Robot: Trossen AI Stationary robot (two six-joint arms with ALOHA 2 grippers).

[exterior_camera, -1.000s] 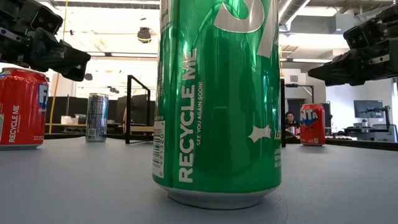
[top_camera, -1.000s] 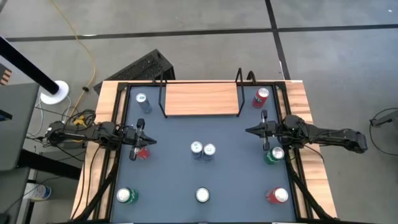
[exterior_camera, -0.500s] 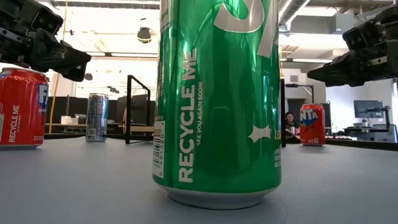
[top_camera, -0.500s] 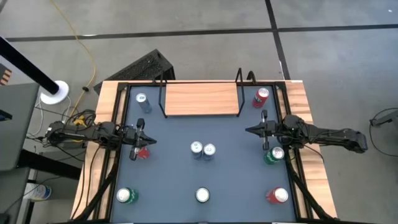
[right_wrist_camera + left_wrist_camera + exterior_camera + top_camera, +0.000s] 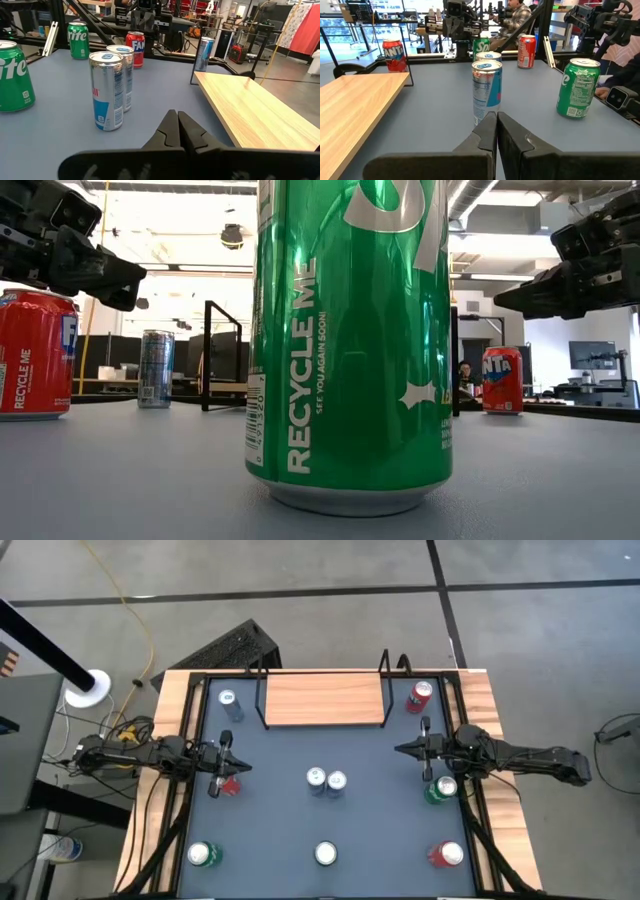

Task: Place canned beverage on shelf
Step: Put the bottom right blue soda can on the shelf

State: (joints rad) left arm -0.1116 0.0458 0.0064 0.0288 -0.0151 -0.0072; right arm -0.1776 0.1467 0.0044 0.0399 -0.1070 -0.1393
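Observation:
The shelf (image 5: 323, 699), a light-wood board with black wire ends, stands at the table's far middle, and nothing is on it. Two slim silver-blue cans (image 5: 327, 780) stand side by side at the table's centre, upright on their bases. My left gripper (image 5: 246, 766) hovers shut at the left side, pointing level toward them (image 5: 486, 90), above a red can (image 5: 230, 786). At the right side my right gripper (image 5: 399, 749) hovers shut, also pointing at the pair (image 5: 106, 90), with a green can (image 5: 441, 789) beside it.
Other cans stand upright: a silver-blue one (image 5: 228, 700) far left, a red one (image 5: 419, 693) far right, a green one (image 5: 203, 856) near left, another green one (image 5: 350, 340) near middle, a red one (image 5: 448, 855) near right. Black rails border the tabletop.

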